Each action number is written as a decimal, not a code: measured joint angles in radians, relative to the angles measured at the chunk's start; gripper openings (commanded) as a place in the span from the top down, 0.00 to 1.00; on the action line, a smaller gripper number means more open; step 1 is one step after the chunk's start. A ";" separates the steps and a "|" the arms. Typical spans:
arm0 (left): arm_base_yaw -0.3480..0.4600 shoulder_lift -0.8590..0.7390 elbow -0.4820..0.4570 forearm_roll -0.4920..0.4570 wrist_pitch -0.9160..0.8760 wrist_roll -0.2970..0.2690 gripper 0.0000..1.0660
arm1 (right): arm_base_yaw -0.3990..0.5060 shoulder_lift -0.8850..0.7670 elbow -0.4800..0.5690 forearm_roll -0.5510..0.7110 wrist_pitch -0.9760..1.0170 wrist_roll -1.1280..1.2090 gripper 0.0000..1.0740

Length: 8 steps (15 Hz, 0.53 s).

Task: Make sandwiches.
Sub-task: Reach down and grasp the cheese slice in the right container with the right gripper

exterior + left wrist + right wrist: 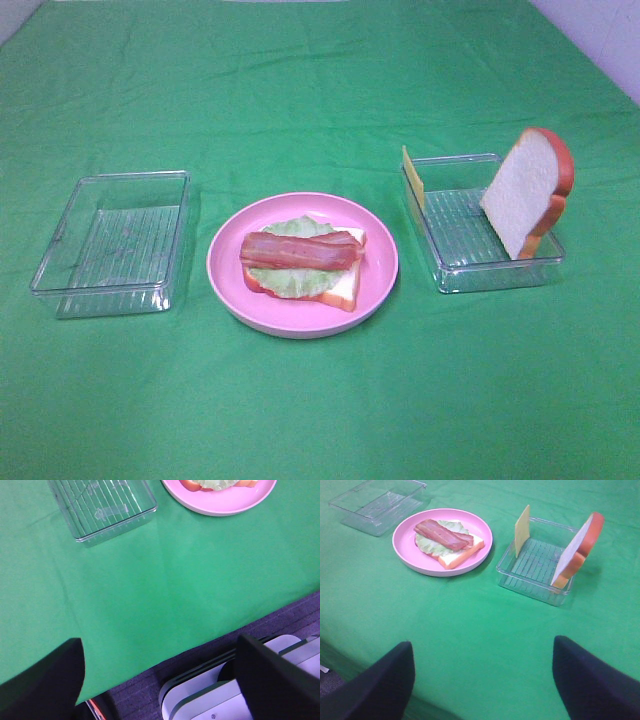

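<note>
On the pink plate (pixel 380 275) lies a bread slice (pixel 345 290) with lettuce (pixel 300 228) and bacon strips (pixel 300 250) on top; it also shows in the right wrist view (pixel 451 539). A second bread slice (pixel 527 190) leans upright in the right clear tray (pixel 455 275), with a yellow cheese square (pixel 413 178) leaning at the tray's far left wall. My left gripper (pixel 160 675) is open and empty over the table's front edge. My right gripper (pixel 482 677) is open and empty, back from the plate and tray. Neither gripper shows in the high view.
An empty clear ribbed tray (pixel 110 245) stands at the left of the plate. A green cloth (pixel 320 400) covers the table. In the left wrist view the table's front edge (pixel 200 645) and the robot base (pixel 215 690) below it show.
</note>
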<state>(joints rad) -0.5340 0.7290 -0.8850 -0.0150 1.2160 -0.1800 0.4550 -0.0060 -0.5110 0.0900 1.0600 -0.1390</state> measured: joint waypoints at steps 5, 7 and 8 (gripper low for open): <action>0.000 -0.454 0.235 0.000 -0.021 0.107 0.27 | 0.000 0.000 0.000 0.000 0.000 0.000 0.33; 0.000 -0.564 0.306 0.000 -0.038 0.121 0.27 | 0.000 0.000 0.000 0.000 0.000 0.000 0.33; 0.000 -0.587 0.320 -0.001 -0.041 0.122 0.27 | 0.000 0.000 0.000 0.000 0.000 0.000 0.33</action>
<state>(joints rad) -0.5340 0.1420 -0.5650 -0.0160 1.1750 -0.0580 0.4550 -0.0060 -0.5110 0.0900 1.0600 -0.1390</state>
